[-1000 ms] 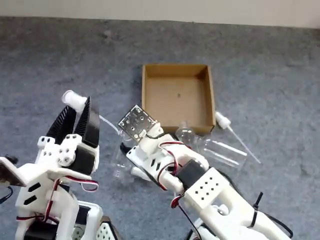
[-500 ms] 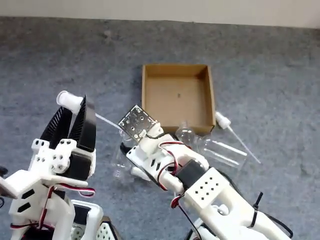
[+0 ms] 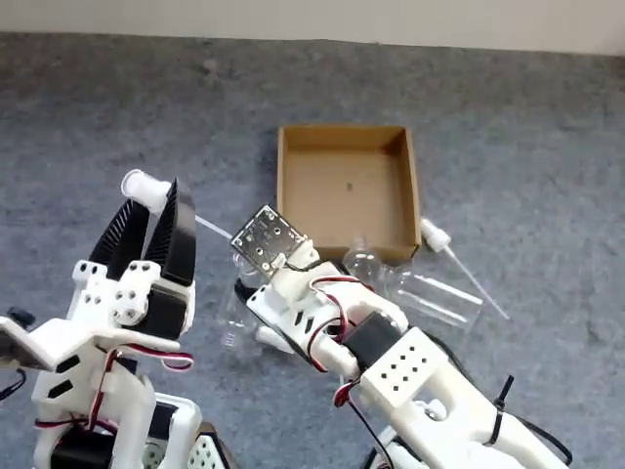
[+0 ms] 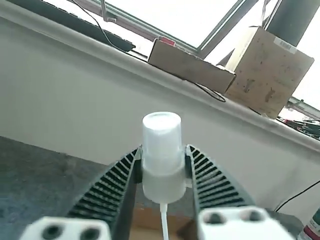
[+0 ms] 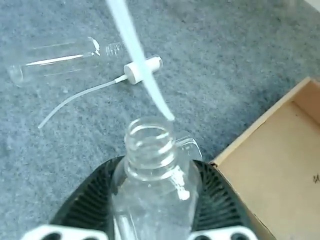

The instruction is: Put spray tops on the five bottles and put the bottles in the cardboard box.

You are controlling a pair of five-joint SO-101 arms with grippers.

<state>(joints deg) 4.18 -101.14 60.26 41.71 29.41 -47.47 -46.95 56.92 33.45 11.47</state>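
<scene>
My left gripper (image 3: 151,200) is raised at the left, shut on a white spray top (image 3: 142,188) whose thin tube (image 3: 213,229) slants toward the right arm. In the left wrist view the spray top (image 4: 161,155) sits upright between the black fingers (image 4: 122,177). My right gripper (image 5: 155,172) is shut on a clear bottle (image 5: 150,165) held mouth-up; the tube's tip (image 5: 167,116) hangs just over its open mouth. From above, that bottle (image 3: 234,313) stands left of the right arm. The cardboard box (image 3: 293,147) lies open beyond it.
More clear bottles (image 3: 435,293) lie on the grey carpet right of the right arm, near a loose spray top (image 3: 436,235) with its tube. The right wrist view has a lying bottle (image 5: 60,57), a loose spray top (image 5: 142,67) and the box corner (image 5: 285,145).
The left gripper with the spray top swung a little left, then came back right, and the tube shifted with it. The right arm and its bottle have not moved.
</scene>
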